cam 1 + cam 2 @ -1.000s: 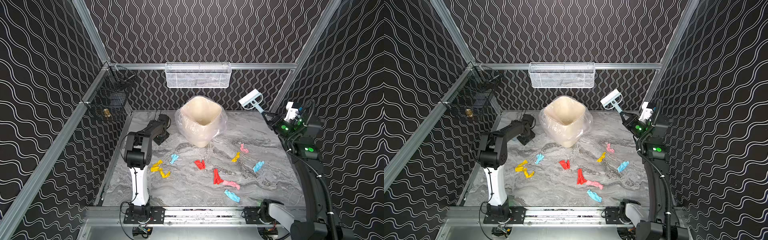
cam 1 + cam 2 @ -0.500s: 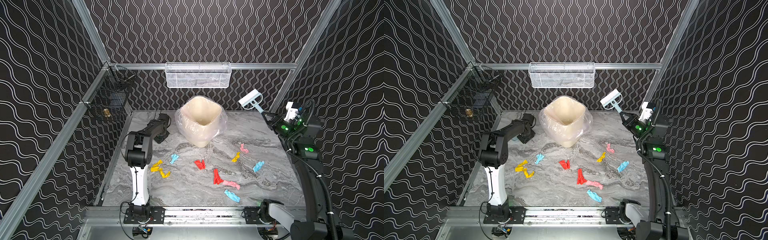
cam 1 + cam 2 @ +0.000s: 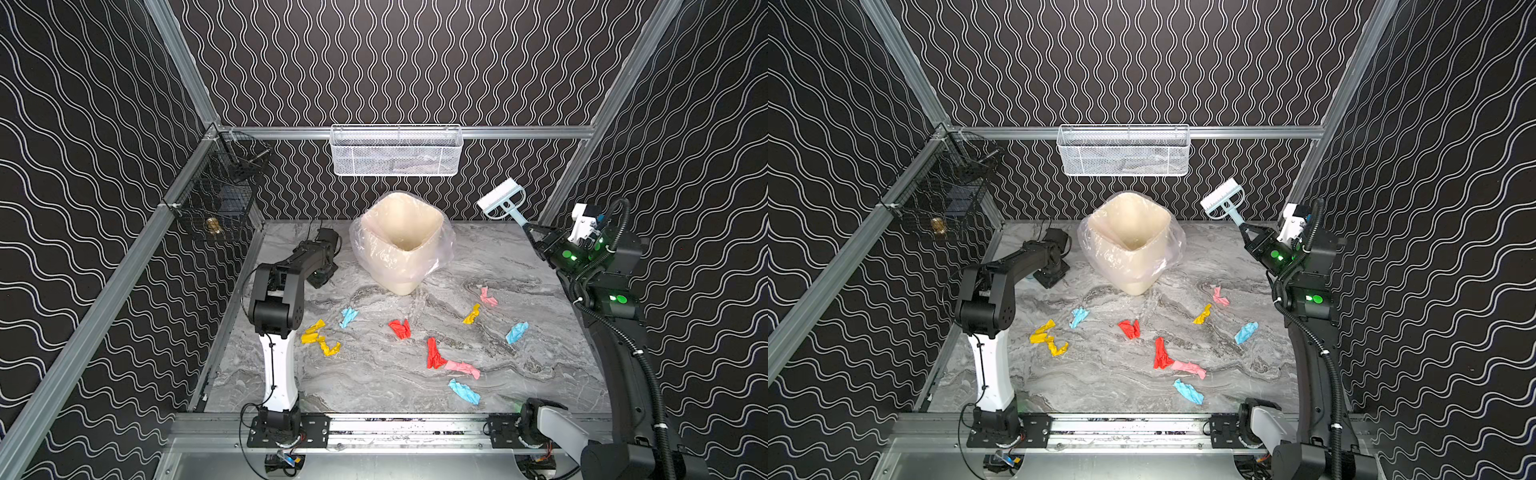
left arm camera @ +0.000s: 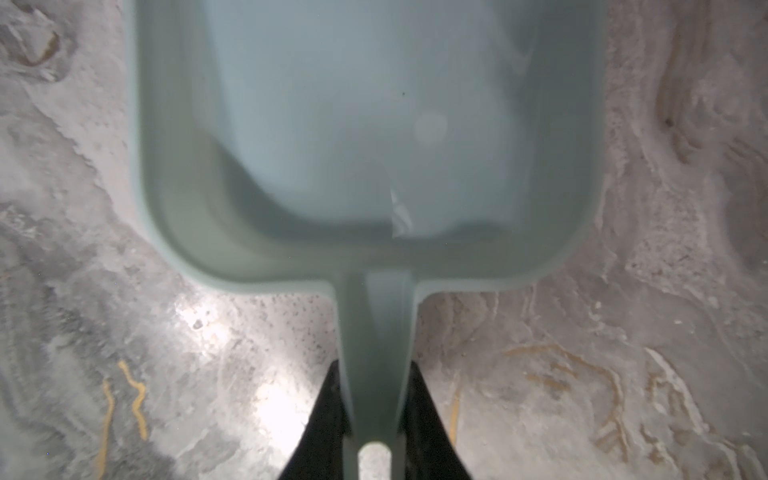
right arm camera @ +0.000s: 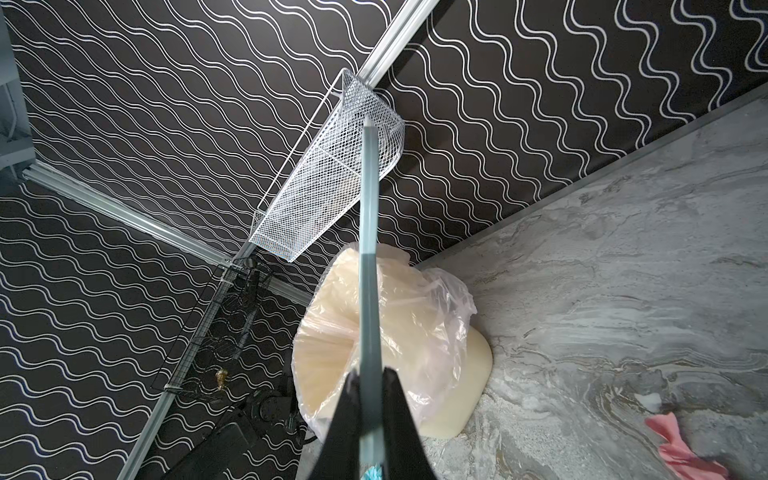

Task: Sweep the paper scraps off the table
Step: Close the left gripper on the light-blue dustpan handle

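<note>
Backdrop: black wavy-lined walls [image 3: 374, 62] are closing in the bench [image 3: 374, 395] on three sides; a white mesh basket [image 3: 395, 151] is hanging on the back rail and a black wire basket [image 3: 216, 195] is hanging in the back left corner
Bench: grey-and-white marble is carrying a cream bin [image 3: 401, 241] lined with a clear plastic bag, standing upright near the back, about midway across
Paper scraps: the paper scraps [image 3: 400, 328] are lying loose over the middle and front of the bench, in front of the bin, in both top views; two yellow ones are sitting together near the left arm's white column with a light blue one just beside them; a red one is touching a pink one toward the front, with a light blue one near them; a pink, a yellow and a light blue one are lying toward the right side; all are lying well apart from both tools
Left tool: the left tool [image 4: 374, 368] is reaching down at the back left, beside the bin; in the left wrist view its fingers are pressing on both sides of the handle of the pale blue dustpan [image 4: 365, 124], clamping it, with the pan lying low on the marble
Right tool: the right tool [image 3: 528, 227] is hovering raised at the back right, clamping the handle of the brush [image 3: 500, 198], whose bristle head is pointing up toward the back wall, clear of the bench
</note>
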You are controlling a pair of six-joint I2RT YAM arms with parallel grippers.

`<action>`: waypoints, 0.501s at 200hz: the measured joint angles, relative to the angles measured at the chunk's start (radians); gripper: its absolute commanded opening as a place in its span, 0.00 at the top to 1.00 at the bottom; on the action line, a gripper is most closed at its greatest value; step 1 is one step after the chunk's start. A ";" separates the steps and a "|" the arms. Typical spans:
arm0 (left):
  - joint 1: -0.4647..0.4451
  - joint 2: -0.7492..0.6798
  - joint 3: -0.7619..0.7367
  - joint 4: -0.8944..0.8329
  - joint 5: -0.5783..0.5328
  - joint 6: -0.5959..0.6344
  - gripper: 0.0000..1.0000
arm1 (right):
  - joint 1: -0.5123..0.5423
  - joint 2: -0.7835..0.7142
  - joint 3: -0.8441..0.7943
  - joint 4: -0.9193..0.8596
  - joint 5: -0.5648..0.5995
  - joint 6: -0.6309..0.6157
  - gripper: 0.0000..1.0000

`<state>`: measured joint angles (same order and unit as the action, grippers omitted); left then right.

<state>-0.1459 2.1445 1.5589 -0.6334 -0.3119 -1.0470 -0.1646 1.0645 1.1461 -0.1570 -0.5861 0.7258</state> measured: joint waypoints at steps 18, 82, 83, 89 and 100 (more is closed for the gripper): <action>0.000 -0.004 -0.003 0.000 0.001 0.000 0.94 | 0.000 0.000 -0.004 0.002 0.000 0.000 1.00; 0.000 -0.103 -0.042 -0.010 0.029 0.063 1.00 | 0.000 -0.002 0.002 -0.023 0.000 -0.006 1.00; 0.000 -0.106 -0.042 -0.010 0.029 0.065 1.00 | 0.000 -0.002 0.002 -0.023 0.000 -0.007 1.00; 0.000 -0.122 -0.048 -0.011 0.031 0.085 1.00 | 0.000 -0.002 0.004 -0.028 0.000 -0.009 1.00; 0.000 -0.154 -0.060 -0.011 0.036 0.115 1.00 | 0.000 -0.002 0.009 -0.039 0.000 -0.012 1.00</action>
<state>-0.1459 1.9903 1.4994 -0.6441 -0.2756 -0.9321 -0.1646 1.0626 1.1549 -0.1955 -0.5858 0.7136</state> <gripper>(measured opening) 0.110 0.092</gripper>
